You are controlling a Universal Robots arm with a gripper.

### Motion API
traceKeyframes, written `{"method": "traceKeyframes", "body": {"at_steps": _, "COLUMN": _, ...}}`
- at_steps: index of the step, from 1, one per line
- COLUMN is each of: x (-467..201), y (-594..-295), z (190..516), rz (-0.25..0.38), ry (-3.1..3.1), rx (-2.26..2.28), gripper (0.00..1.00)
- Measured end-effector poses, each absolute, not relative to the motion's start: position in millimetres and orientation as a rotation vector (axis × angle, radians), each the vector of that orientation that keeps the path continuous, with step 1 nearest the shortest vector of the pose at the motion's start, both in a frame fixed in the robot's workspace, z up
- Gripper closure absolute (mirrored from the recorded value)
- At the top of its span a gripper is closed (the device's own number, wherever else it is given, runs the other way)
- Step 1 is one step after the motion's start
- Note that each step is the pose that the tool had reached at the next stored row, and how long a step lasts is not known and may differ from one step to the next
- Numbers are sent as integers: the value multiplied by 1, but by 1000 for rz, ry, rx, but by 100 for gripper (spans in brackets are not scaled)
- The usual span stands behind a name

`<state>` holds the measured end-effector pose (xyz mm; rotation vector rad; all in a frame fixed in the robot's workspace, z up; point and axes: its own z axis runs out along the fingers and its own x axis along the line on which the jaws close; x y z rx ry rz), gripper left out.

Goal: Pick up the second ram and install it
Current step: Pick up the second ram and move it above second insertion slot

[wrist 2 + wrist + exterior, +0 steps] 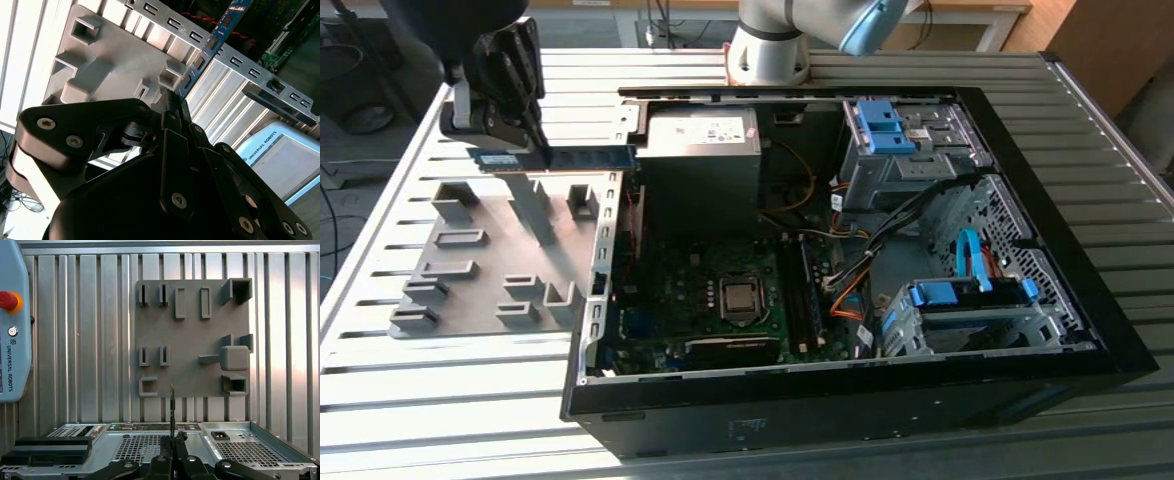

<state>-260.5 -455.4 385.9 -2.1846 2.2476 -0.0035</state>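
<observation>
Jaws: fully closed on the second ram point(574, 157), pinching the board flat between both fingers near the middle of its length. You have nothing else in the grip.

Gripper point(520, 148): upper left of the exterior view, pointing down. In the second wrist view the gripper point(175, 102) has its fingertips pressed together on the stick's middle part. In the first wrist view the gripper point(172, 440) holds the board edge-on, so you see it there as a thin dark line.

Second ram, position: off the table, level, long axis running across the exterior view. One end reaches toward the upper left corner of the computer case point(854, 395) and passes over its wall. Black chips along the blue-green board show in the second wrist view point(212, 40).

Below the stick: the grey holder point(494, 250) lies flat on the slatted metal table point(440, 400), at the left of the exterior view, beside the case. The stick is apart from it. Both wrist views show the holder's raised blocks and slots point(190, 340) point(110, 60).

Case: open side up, centre to right of the exterior view. The motherboard point(680, 300) lies on its floor with the processor socket point(740, 298) at mid-board. The power supply point(704, 140) is at upper centre and the blue latches point(887, 125) at upper right.

Robot base point(767, 45): top centre of the exterior view, behind the case.
</observation>
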Motion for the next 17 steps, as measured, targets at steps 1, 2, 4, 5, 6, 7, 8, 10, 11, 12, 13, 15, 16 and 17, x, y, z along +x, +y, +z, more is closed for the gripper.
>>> {"method": "traceKeyframes", "body": {"at_steps": 1, "x": -260, "y": -455, "z": 386, "rz": -3, "ry": 2248, "rx": -2185, "gripper": 86}}
{"method": "traceKeyframes", "body": {"at_steps": 2, "x": -260, "y": -455, "z": 386, "rz": -3, "ry": 2248, "rx": -2185, "gripper": 86}}
{"method": "traceKeyframes", "body": {"at_steps": 4, "x": -259, "y": -455, "z": 386, "rz": -3, "ry": 2248, "rx": -2185, "gripper": 86}}
{"method": "traceKeyframes", "body": {"at_steps": 5, "x": -259, "y": -455, "z": 386, "rz": -3, "ry": 2248, "rx": -2185, "gripper": 86}}
{"method": "traceKeyframes", "body": {"at_steps": 6, "x": -258, "y": -455, "z": 386, "rz": -3, "ry": 2248, "rx": -2185, "gripper": 86}}
{"method": "traceKeyframes", "body": {"at_steps": 7, "x": -258, "y": -455, "z": 386, "rz": -4, "ry": 2248, "rx": -2185, "gripper": 86}}
{"method": "traceKeyframes", "body": {"at_steps": 8, "x": -257, "y": -455, "z": 386, "rz": -3, "ry": 2248, "rx": -2185, "gripper": 86}}
{"method": "traceKeyframes", "body": {"at_steps": 10, "x": -257, "y": -455, "z": 386, "rz": -3, "ry": 2248, "rx": -2185, "gripper": 86}}
{"method": "traceKeyframes", "body": {"at_steps": 11, "x": -256, "y": -455, "z": 386, "rz": -3, "ry": 2248, "rx": -2185, "gripper": 86}}
{"method": "traceKeyframes", "body": {"at_steps": 12, "x": -256, "y": -455, "z": 386, "rz": -3, "ry": 2248, "rx": -2185, "gripper": 86}}
{"method": "traceKeyframes", "body": {"at_steps": 13, "x": -256, "y": -455, "z": 386, "rz": -3, "ry": 2248, "rx": -2185, "gripper": 86}}
{"method": "traceKeyframes", "body": {"at_steps": 15, "x": -255, "y": -455, "z": 386, "rz": -3, "ry": 2248, "rx": -2185, "gripper": 86}}
{"method": "traceKeyframes", "body": {"at_steps": 16, "x": -255, "y": -455, "z": 386, "rz": -3, "ry": 2248, "rx": -2185, "gripper": 86}}
{"method": "traceKeyframes", "body": {"at_steps": 17, "x": -254, "y": -455, "z": 386, "rz": -3, "ry": 2248, "rx": -2185, "gripper": 86}}
